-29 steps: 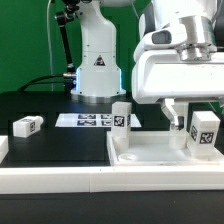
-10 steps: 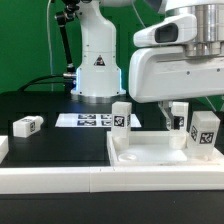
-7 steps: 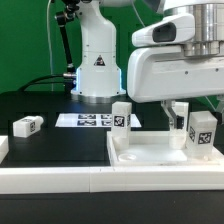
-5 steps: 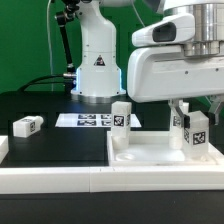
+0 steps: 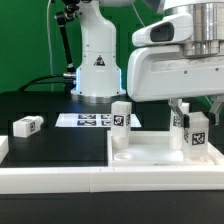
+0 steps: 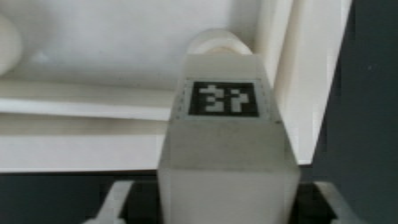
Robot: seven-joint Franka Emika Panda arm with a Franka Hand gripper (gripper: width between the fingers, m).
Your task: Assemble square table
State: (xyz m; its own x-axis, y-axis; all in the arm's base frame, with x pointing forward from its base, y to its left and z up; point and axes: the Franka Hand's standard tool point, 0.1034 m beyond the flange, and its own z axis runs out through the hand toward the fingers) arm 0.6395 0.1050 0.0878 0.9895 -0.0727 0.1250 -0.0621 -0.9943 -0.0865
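Observation:
The white square slab lies at the front on the exterior view's right. One white leg stands upright on its far left corner. My gripper is shut on a second tagged leg, which stands upright at the slab's near right corner. In the wrist view this leg fills the middle with its tag facing the camera, and my fingers press it from both sides at my gripper. A third leg lies loose on the black table at the left. The fourth leg stands upright at the slab's right, just behind the held leg.
The marker board lies flat behind the slab, in front of the arm's base. A long white rail runs along the front edge. A white block end shows at the far left.
My gripper has closed on the right leg. The leg has turned about its upright axis and shifted slightly toward the exterior view's left.

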